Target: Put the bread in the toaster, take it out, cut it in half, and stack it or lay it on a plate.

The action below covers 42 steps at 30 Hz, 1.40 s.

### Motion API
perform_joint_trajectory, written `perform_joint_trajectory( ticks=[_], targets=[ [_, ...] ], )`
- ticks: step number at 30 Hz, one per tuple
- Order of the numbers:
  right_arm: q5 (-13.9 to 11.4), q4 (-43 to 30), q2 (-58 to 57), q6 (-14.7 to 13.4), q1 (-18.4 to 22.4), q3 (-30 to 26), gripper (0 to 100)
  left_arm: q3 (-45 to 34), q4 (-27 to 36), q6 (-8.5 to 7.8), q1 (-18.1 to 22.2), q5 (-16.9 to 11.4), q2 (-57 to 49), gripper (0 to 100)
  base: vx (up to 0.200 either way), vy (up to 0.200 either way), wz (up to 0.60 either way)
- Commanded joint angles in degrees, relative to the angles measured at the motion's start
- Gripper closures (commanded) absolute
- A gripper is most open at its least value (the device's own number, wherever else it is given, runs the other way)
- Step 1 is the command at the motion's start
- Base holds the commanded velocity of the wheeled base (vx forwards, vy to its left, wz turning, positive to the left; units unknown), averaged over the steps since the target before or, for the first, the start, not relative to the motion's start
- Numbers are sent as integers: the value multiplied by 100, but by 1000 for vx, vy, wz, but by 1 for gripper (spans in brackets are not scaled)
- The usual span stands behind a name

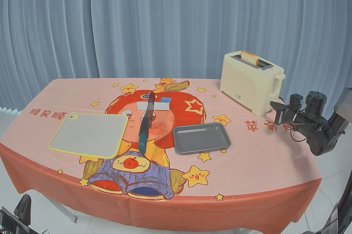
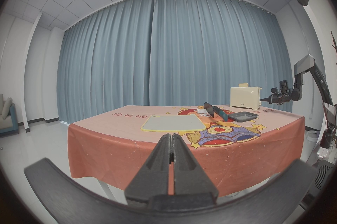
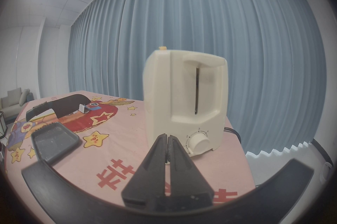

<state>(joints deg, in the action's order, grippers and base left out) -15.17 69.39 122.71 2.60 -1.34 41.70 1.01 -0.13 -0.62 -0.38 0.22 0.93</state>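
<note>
A cream toaster (image 1: pixel 252 81) stands at the table's far right, with a slice of bread (image 1: pixel 249 58) sticking up out of its slot. My right gripper (image 1: pixel 275 105) is shut and empty, just off the toaster's lever end (image 3: pixel 196 91), level with its lower half. In the right wrist view the shut gripper (image 3: pixel 167 145) points at the toaster's knob (image 3: pixel 198 143). My left gripper (image 2: pixel 171 151) is shut and empty, held low off the table's left front corner. A knife (image 1: pixel 146 122) with a teal handle rests on a small stand at mid-table.
A grey cutting board (image 1: pixel 89 134) with a yellow rim lies on the left. A dark grey tray (image 1: pixel 201 138) sits right of centre. The orange cartoon tablecloth (image 1: pixel 256 157) covers the table; a cable (image 3: pixel 233 131) runs behind the toaster.
</note>
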Motion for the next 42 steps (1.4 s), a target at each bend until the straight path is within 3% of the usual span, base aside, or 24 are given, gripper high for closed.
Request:
perform_joint_trajectory(
  ticks=[1,7,13,16,19,42],
  targets=[
    [5,-4,-511,-5,-217,-242,100,-101,-4,1,3,4,-5,100,0,0,0],
    [5,-101,-1214,-14,-472,-637,100,-101,-4,1,-6,4,-5,100,0,0,0],
    [31,-75,-1276,-14,-499,-664,100,-101,-4,1,3,4,-5,100,0,0,0],
    [295,22,-1311,-14,-534,-593,100,-101,5,1,-6,4,-5,100,0,0,0],
    [356,13,-1487,-22,-595,-611,100,-101,-4,1,-6,4,-5,100,0,0,0],
    [356,242,-1566,-5,-710,-699,100,-101,-4,1,3,4,-5,100,0,0,0]
  ],
)
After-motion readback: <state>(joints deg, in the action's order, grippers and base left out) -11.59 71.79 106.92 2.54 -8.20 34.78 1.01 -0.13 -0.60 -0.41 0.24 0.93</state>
